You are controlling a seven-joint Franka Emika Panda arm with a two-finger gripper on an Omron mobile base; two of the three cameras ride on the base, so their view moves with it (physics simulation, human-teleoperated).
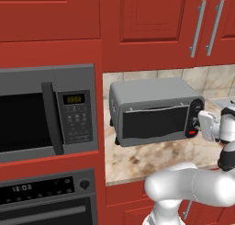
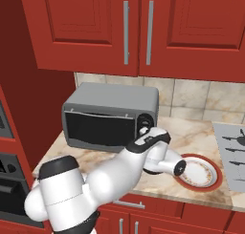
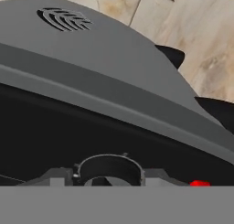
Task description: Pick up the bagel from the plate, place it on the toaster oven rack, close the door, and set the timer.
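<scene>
The red cabinets (image 2: 139, 27) hung above everything, and the built-in microwave (image 1: 48, 111) sat in the wall at the left end of the marble counter (image 2: 191, 132). The toaster oven (image 1: 153, 110) stood toward the counter's back left corner, against the tiled wall. Its door (image 1: 155, 122) was up and shut, the dark glass too black for me to see any rack or bagel behind it. The black side panel (image 1: 196, 118) at its right end carried knobs and a red button (image 1: 191, 133), but my own wrist covered part of it.

My jaws (image 3: 109, 173) were right up against that panel, set around a round knob (image 3: 109, 166). From the hand view, only the upper arc of the knob showed, the rest cut off at the bottom edge. Whether my fingertips were touching the knob or just flanking it, I could not tell; the jaws looked part-way spread around it.

The plate (image 2: 210, 180) lay near the counter's front edge, right of the oven, its left side hidden behind my forearm. What showed of it was white with a patterned ring and a red rim.
</scene>
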